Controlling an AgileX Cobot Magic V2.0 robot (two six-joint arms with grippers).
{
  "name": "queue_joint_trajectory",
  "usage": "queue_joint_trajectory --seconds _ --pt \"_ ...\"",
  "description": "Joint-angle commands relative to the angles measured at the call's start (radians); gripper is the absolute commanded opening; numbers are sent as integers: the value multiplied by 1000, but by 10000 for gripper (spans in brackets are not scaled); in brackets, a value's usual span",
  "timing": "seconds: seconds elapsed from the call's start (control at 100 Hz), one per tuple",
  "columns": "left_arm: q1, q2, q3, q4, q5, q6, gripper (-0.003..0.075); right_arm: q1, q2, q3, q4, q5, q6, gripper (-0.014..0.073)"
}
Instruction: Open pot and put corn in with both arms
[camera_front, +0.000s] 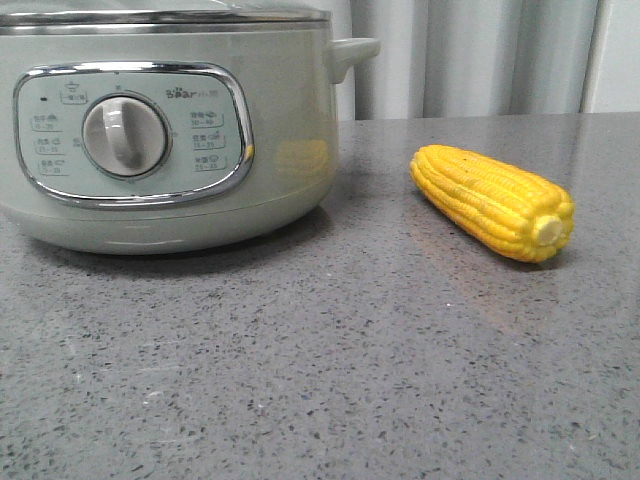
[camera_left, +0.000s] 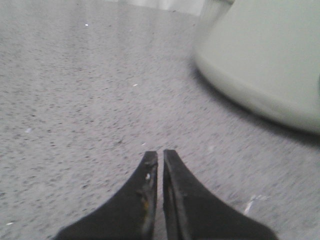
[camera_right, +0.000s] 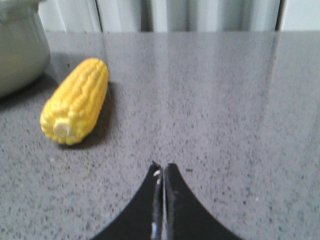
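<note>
Pot: large round pale sage-green electric cooker, chrome-framed panel with round dial, "Bear" logo above it, small side handle at upper right, metal rim at top. Sits on grey speckled stone countertop, left half of front view, lid line at top edge, cropped so cannot tell more of the lid. Corn: one bright yellow tapered cob, rows of kernels, pale stub end toward camera, lying on counter right of pot, apart from it, not touching. Faint yellow reflection of cob on pot wall. Pale curtain behind counter.

Left gripper: black fingers pressed almost together, only a thin slit between, holding nothing, low over bare counter. Pot wall near, off to one side, blurred.

Right gripper: black fingers likewise closed to a hairline gap, empty, over bare counter. Corn lies nearby, stub end facing the wrist camera, clear of the fingertips. Pot edge just beyond the cob.
</note>
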Motion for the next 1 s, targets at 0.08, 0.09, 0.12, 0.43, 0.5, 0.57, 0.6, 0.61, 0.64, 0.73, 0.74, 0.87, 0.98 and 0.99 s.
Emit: queue_joint_trajectory --seconds 0.08,0.09,0.12,0.43,0.5,0.57,0.6,0.61,0.64,0.73,0.74,0.87,0.98,0.99 --pt "1 -32 25 -117 -170 -9 -19 -6 -12 27 13 -147 -1 -80" --pt "1 -32 25 -117 -174 -9 -19 -6 -12 27 18 -148 -1 -80" --pt "1 -32 25 -117 -190 -9 -18 -6 -12 27 18 -150 -1 -80" --pt "1 -32 25 -129 -237 -9 -18 -6 -12 27 33 -150 -1 -80" --pt "1 -32 25 -149 -260 -9 -19 -6 -12 27 86 -166 -1 -80" --pt "1 -32 24 -206 -298 -13 -18 -6 -12 27 211 -228 3 -80" --pt "1 -32 21 -231 -303 -13 -18 -6 -12 25 291 -265 3 -79" --pt "1 -32 19 -234 -305 -13 -18 -6 -12 25 308 -286 3 -80" --pt "1 -32 14 -239 -303 -13 -18 -6 -12 23 381 -321 3 -80" --pt "1 -32 -15 -239 -287 -13 -19 -6 -12 -13 541 -376 3 -80" --pt "1 -30 -18 -239 -287 -13 -19 -6 -12 -21 541 -376 3 -80" --pt "1 5 -115 -213 -223 -13 -19 -6 -5 -133 511 -221 -11 -80" --pt "1 75 -220 -120 -132 -11 -18 -6 35 -261 399 -50 -11 -79" --pt "1 80 -234 -109 -120 -11 -18 -6 43 -269 391 -27 -11 -80"
